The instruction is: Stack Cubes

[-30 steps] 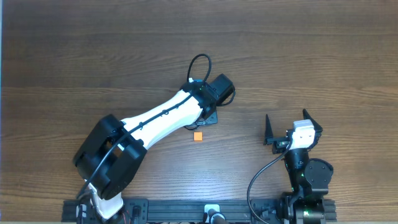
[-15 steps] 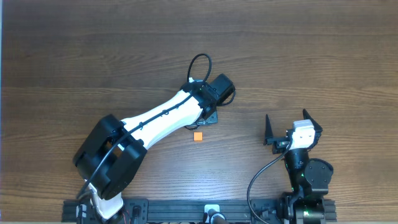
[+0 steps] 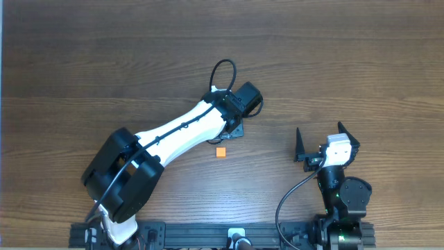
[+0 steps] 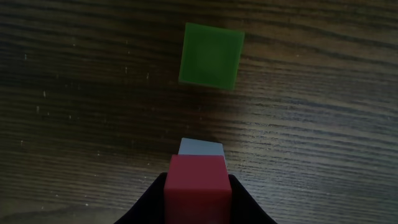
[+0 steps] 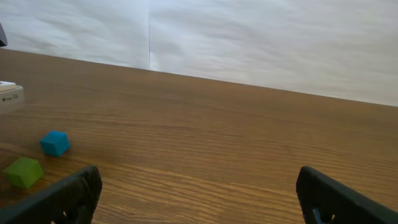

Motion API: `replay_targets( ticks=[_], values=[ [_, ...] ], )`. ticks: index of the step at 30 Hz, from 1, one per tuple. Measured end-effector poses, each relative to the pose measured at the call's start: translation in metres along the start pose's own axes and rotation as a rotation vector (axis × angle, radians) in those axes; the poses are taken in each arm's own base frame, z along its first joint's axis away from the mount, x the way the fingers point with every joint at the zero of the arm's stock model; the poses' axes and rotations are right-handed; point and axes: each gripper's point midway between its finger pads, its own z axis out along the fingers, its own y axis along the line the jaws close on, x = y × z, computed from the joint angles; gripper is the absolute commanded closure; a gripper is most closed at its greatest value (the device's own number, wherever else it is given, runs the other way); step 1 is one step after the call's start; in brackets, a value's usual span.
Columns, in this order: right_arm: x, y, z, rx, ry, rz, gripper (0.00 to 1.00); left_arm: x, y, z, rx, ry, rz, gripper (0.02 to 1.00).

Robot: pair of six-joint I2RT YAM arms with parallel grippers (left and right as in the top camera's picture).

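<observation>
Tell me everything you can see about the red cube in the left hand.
The red cube is a small, matte, plastic-looking block with crisp edges and plain, unmarked faces. It sits squarely clamped in the left hand, one dark finger pressing each side, a flat face toward the wrist camera. A pale grey block peeks out past its far edge; whether they touch cannot be told. It is clear of the green cube lying on the dark wooden table.
</observation>
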Motion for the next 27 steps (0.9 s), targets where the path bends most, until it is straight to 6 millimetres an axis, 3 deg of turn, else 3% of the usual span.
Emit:
replay_targets(
  ticks=[8, 11, 14, 15, 18, 20, 21, 27],
  values=[
    [0.000, 0.000, 0.000, 0.000, 0.000, -0.001, 0.009, 0.001, 0.000, 0.003, -0.005, 0.004, 0.001, 0.901],
    [0.000, 0.000, 0.000, 0.000, 0.000, 0.000, 0.007, 0.001, 0.000, 0.003, -0.005, 0.004, 0.001, 0.831],
    [0.000, 0.000, 0.000, 0.000, 0.000, -0.001, 0.007, 0.000, 0.000, 0.002, -0.004, 0.004, 0.001, 0.667],
    [0.000, 0.000, 0.000, 0.000, 0.000, 0.000, 0.007, 0.000, 0.000, 0.003, -0.004, 0.004, 0.002, 0.516],
    [0.000, 0.000, 0.000, 0.000, 0.000, 0.000, 0.007, 0.003, 0.000, 0.008, -0.014, 0.016, 0.013, 0.281],
    [0.000, 0.000, 0.000, 0.000, 0.000, 0.000, 0.009, 0.004, 0.001, 0.010, -0.018, 0.021, 0.007, 0.071],
    [0.000, 0.000, 0.000, 0.000, 0.000, 0.000, 0.007, 0.004, 0.001, 0.010, -0.019, 0.022, 0.009, 0.020],
    [0.000, 0.000, 0.000, 0.000, 0.000, -0.001, 0.009, 0.005, 0.000, 0.011, -0.015, 0.028, 0.012, 0.020]
  ],
)
